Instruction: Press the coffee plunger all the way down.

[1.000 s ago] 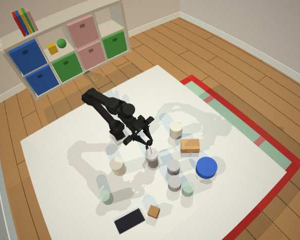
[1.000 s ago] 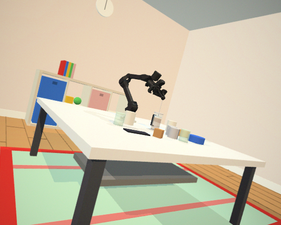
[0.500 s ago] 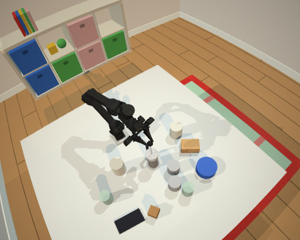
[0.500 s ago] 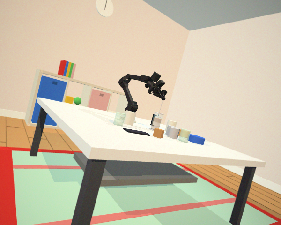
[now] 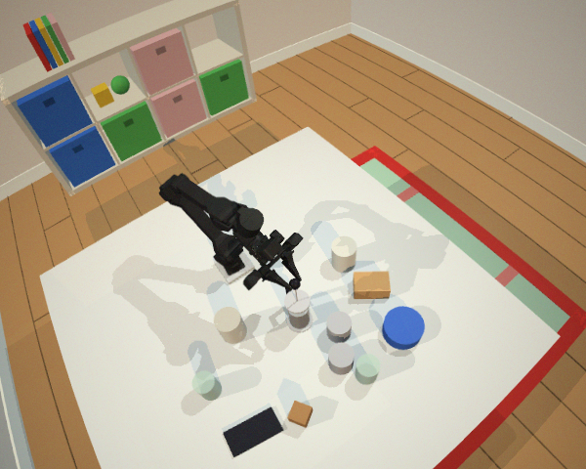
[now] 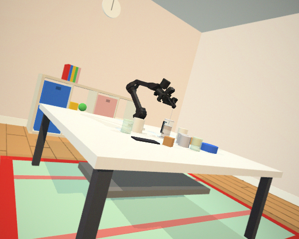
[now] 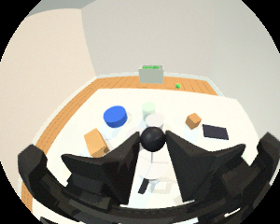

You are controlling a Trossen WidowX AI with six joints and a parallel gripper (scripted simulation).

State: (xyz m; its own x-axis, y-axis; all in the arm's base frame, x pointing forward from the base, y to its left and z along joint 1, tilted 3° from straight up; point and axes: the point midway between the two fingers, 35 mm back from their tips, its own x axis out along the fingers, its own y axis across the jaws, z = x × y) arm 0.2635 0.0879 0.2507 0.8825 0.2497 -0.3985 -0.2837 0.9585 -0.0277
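Glass coffee press (image 5: 298,313) upright on white bench (image 5: 132,353), dark liquid in lower part. Thin plunger rod raised; black knob (image 7: 153,140) clamped in pincer (image 5: 294,282).

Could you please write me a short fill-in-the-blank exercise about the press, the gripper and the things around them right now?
1. The gripper is shut on the black ____ atop the plunger rod.
2. The coffee press stands ____ on the white table.
3. The flat round disc on the table is coloured ____.
4. Above the press lid, the plunger rod still shows, so the plunger is not yet fully ____.

Missing words: knob; upright; blue; down
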